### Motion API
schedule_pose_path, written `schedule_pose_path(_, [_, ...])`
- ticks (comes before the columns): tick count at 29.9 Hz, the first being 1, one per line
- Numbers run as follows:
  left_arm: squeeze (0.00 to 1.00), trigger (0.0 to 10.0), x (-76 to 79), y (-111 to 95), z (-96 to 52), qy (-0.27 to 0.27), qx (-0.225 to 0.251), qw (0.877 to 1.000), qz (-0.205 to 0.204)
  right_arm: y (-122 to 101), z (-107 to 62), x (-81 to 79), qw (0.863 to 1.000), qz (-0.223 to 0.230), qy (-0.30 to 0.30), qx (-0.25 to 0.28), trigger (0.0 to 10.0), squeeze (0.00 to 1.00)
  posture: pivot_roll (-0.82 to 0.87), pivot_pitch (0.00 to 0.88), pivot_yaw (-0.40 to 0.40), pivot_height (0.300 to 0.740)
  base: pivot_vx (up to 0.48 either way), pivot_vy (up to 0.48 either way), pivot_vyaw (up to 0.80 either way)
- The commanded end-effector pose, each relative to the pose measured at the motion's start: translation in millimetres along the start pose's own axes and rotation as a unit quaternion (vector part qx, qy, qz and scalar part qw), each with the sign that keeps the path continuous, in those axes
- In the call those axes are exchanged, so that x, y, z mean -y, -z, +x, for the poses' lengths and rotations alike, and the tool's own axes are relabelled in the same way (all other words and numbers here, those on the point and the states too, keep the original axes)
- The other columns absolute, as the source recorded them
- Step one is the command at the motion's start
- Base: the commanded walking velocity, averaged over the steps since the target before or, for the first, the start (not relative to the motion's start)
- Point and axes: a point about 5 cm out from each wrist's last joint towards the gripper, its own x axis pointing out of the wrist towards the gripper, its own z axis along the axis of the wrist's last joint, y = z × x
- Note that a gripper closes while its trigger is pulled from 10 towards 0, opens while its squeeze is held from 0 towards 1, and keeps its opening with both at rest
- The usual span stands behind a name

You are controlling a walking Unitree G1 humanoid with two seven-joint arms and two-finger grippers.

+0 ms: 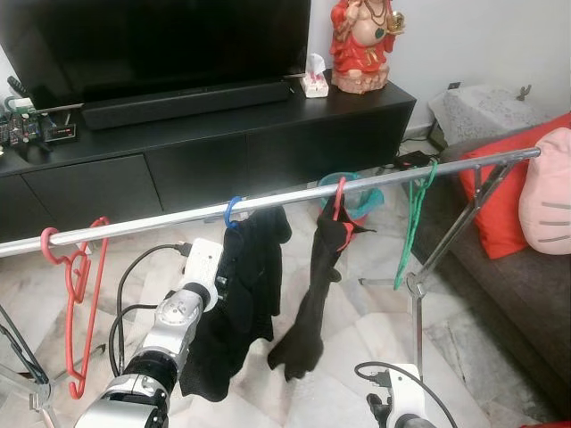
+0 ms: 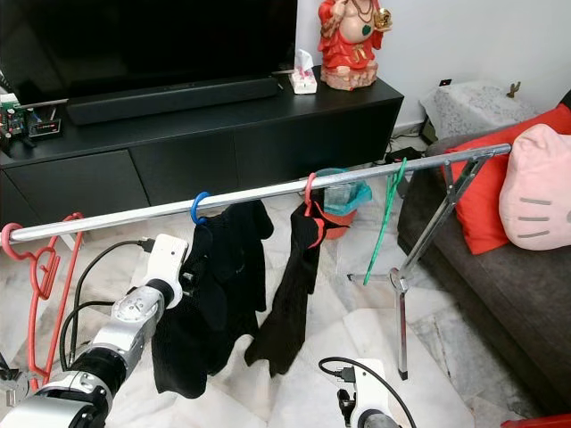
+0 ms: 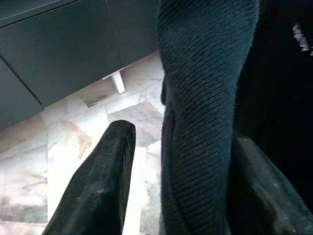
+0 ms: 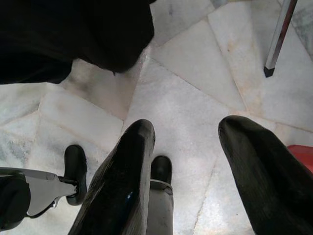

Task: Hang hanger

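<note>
Blue hanger (image 1: 232, 211) is hooked on the silver rail (image 1: 161, 220) of the drying rack, roughly mid-rail, carrying a black garment (image 1: 239, 294) that hangs down toward the marble floor (image 1: 330, 392).

Left gripper (image 3: 181, 171) is raised up against that black garment, just below the rail. Wrist view: fingers (image 3: 105, 186) spread partway, a fold of the ribbed dark fabric sits between them. One finger clearly stands off the cloth, the other is right at it on the far side. Not clamped — fabric is between the fingers, not pinched.

Right gripper (image 4: 188, 171) hangs well above the floor, fingers parted with nothing between them, only marble tiles and a rack leg tip (image 4: 268, 71) beyond.

Other stuff on the rail:
- red hanger (image 1: 78, 285), empty, at the robot's left end
- second red hanger (image 1: 339, 198) with a dark garment (image 1: 314, 303), just to the right of the blue one
- green hanger (image 1: 415, 218), empty, near the right end

Behind the rack: black TV cabinet (image 1: 205, 152) with a TV (image 1: 152, 40) and soundbar (image 1: 187, 102), a red figurine (image 1: 361, 45) on the right end. Red cushion (image 1: 513, 201) and a pink plush (image 1: 546, 192) on the sofa at right.
</note>
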Motion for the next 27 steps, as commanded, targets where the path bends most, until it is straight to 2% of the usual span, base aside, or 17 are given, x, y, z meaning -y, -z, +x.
schedule_pose_path(1, [0.00,0.0,0.5,-1.7,1.0,0.002,0.003,1.000,-0.004,0.5,-0.1,1.0,1.000,-0.002,0.001,-0.003,10.0,0.00,0.06,0.000,-0.046,0.740,0.000,0.000,0.00])
schedule_pose_path(27, [0.00,0.0,5.7,1.2,-1.1,0.021,0.006,1.000,0.007,0.4,0.0,0.5,1.000,-0.002,-0.001,-0.003,10.0,0.00,0.06,0.000,-0.047,0.740,0.000,0.000,0.00])
